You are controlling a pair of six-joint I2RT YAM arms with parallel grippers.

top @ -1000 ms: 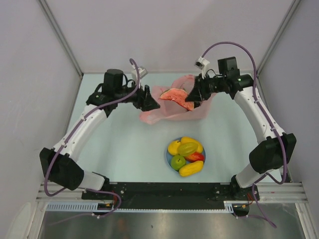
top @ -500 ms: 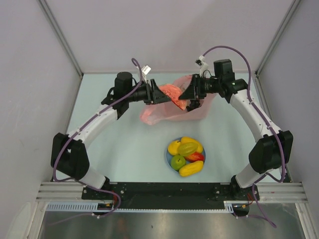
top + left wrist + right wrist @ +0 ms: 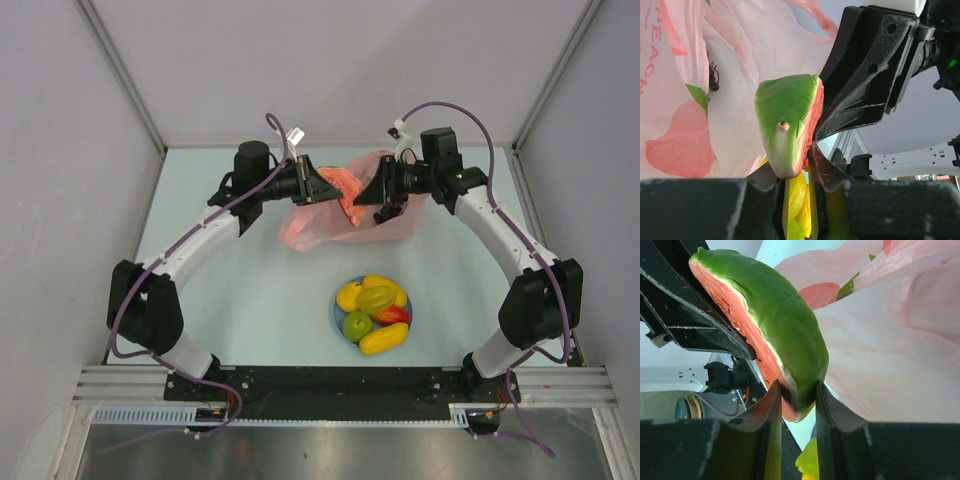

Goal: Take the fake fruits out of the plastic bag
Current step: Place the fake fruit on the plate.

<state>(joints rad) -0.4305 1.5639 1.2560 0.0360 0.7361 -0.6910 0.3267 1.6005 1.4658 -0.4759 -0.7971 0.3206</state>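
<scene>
The watermelon slice [image 3: 787, 120] is held in the air just above the pink plastic bag [image 3: 310, 230], its green rind toward both wrist cameras; the left gripper [image 3: 792, 172] pinches it near the middle between its fingers and the right gripper [image 3: 796, 395] is clamped on one end, the two facing each other. The bag lies slumped at the far side of the table [image 3: 230, 290]; nearer the arm bases and well apart from it, a blue plate [image 3: 334, 312] holds the other fake fruits [image 3: 375, 298], yellow, green and red.
</scene>
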